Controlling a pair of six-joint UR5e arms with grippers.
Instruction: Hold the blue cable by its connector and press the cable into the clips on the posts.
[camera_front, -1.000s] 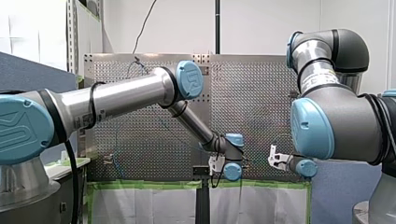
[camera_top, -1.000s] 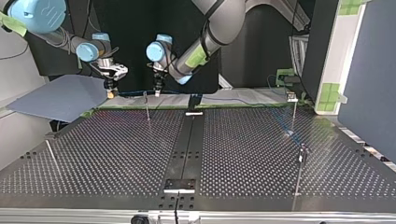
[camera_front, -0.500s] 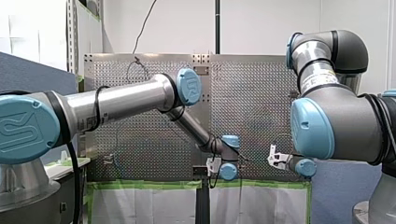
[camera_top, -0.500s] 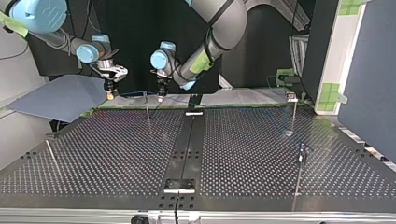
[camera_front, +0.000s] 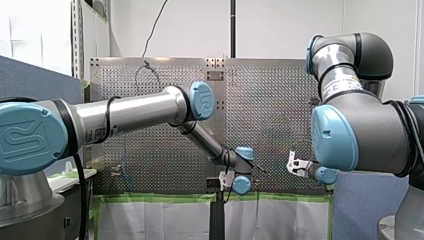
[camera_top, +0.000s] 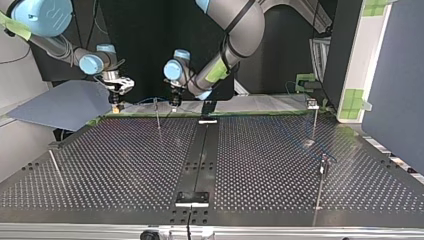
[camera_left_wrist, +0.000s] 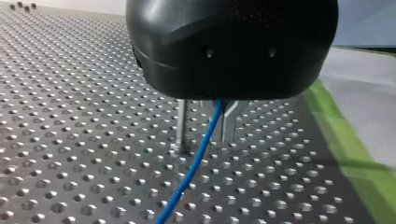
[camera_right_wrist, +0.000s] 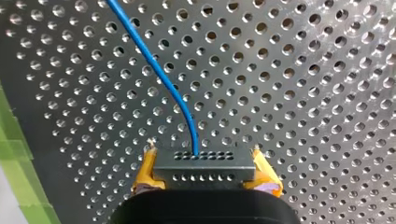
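With my right gripper (camera_right_wrist: 205, 171) pinching the connector (camera_right_wrist: 204, 162) and my left gripper (camera_left_wrist: 204, 139) spread around the blue cable (camera_left_wrist: 195, 161) at the three o'clock of the post (camera_top: 157, 114) in the top view, pressing the cable down onto that post likely comes next.

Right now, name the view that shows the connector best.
Right wrist view: the connector is close up, clamped between yellow pads, cable leaving it. Left wrist view shows only cable. Top and front views show my right gripper far off, the connector too small to tell.
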